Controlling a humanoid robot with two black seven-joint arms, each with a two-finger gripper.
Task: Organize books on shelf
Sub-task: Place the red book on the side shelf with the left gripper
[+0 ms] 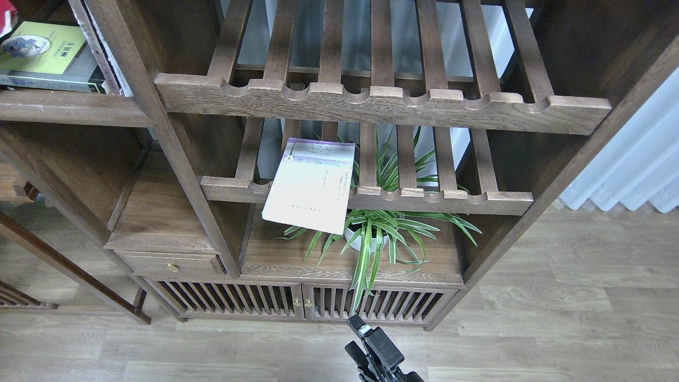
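The black-grey book with a yellow-green panel (45,55) lies flat on the dark-brown shelf (74,109) at the upper left, beside thin pale upright volumes (103,50). A sliver of the red book (5,18) shows at the top left edge, above that book. What holds it is out of view. The white-lavender book (310,185) lies tilted on the lower slatted rack (440,199), overhanging its front rail. My right gripper (363,331) is low at the bottom centre, over the floor and far from all the books. It is dark and I cannot tell its fingers apart.
An upper slatted rack (382,103) juts out above the white-lavender book. A potted spider plant (379,233) stands on the board under it. A brass-knobbed drawer (170,263) and slatted cabinet doors (297,302) lie below. A curtain (631,164) hangs at the right.
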